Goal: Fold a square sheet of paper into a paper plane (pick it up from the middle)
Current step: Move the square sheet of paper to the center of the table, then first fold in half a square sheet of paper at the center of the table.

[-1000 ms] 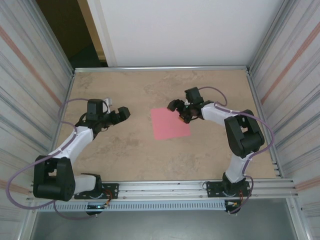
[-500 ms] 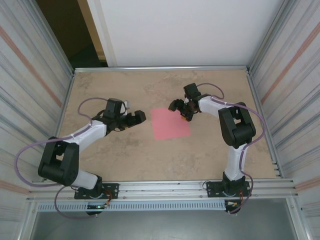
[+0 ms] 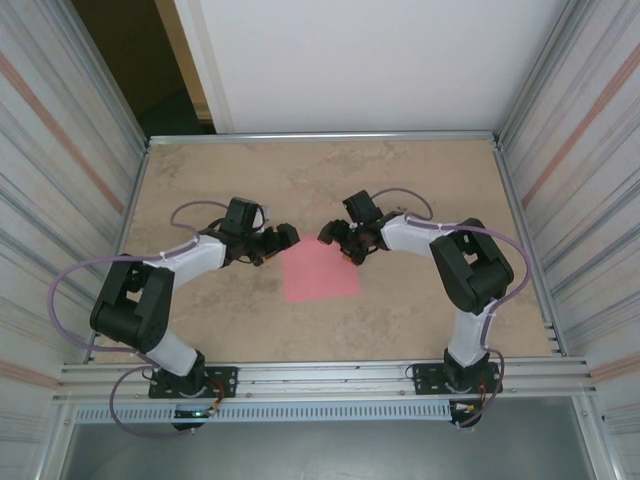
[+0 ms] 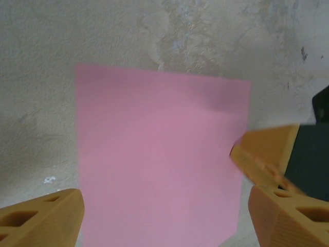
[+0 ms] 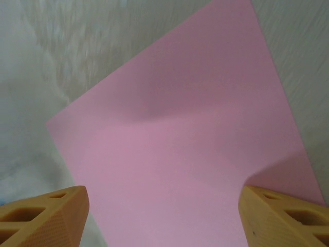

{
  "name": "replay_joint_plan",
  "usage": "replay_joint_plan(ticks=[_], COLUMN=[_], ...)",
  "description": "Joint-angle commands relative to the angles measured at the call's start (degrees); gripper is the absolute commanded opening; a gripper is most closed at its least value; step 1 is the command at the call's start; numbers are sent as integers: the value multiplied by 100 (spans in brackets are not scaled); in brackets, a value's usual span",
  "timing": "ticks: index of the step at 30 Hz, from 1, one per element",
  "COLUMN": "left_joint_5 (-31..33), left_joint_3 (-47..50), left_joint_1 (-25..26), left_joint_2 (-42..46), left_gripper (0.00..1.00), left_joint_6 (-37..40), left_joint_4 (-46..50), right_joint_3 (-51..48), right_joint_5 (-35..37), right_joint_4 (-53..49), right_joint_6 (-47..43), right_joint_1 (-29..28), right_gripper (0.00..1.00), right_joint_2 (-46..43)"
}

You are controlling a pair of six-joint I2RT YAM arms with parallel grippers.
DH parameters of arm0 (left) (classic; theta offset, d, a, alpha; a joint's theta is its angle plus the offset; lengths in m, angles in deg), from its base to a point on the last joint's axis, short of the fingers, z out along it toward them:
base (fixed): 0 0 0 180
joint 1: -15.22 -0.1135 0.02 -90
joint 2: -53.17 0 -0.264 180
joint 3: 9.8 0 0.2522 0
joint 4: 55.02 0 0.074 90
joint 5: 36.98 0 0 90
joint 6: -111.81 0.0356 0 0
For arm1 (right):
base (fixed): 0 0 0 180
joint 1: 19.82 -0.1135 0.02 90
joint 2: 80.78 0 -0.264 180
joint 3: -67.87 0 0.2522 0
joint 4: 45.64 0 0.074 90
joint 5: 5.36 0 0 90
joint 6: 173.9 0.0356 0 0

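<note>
A: Where is the flat pink square paper sheet lying?
B: Mid-tabletop. Left gripper and right gripper are hovering at its far corners, both gaping wide, gripping nothing.

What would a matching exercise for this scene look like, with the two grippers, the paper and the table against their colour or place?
1. left gripper
2. right gripper
3. square sheet of paper
4. table

A. tan, mottled
B. pink
C. open, by the paper's far left corner
D. open, at the paper's far right corner

Pairs: 1-C, 2-D, 3-B, 4-A
</note>
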Motion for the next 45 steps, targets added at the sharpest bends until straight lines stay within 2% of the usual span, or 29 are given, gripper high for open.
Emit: replay_joint_plan(ticks=[1, 4, 8, 10, 14, 18, 22, 26, 37, 45], left_joint_5=[-73, -44, -228, -334, -343, -237, -183, -183, -55, -45], left_joint_3=[-245, -283, -376, -421, -354, -267, -198, -243, -112, 312], left_joint_1=[90, 222, 383, 440, 502, 542, 584, 665, 710, 707], left_joint_2=[-51, -51, -227, -336, -385, -292, -309, -419, -611, -590], left_gripper=[82, 82, 82, 81, 83, 86, 86, 85, 88, 93], left_joint_6=[-210, -226, -296, -349, -479, -536, -550, -522, -511, -747], left_joint_4=[298, 521, 523, 541, 601, 713, 738, 720, 585, 95], right_joint_3=[-192, -202, -263, -162, -58, 19, 155, 243, 39, -43], right_joint_5=[-198, -287, -534, -721, -692, -799, -892, -918, -716, -801], right_joint_4=[96, -78, -545, -861, -1302, -1389, -1334, -1278, -1244, -1121], right_joint_6=[540, -100, -1047, -1540, -2065, -2232, -2329, -2333, -2339, -2292], right_joint_1=[160, 405, 733, 821, 823, 786, 604, 462, 391, 324], right_gripper=[75, 73, 66, 61, 59, 58, 51, 47, 49, 48], right_joint_2=[-348, -658, -771, -711, -641, -496, -272, -52, 9, 215])
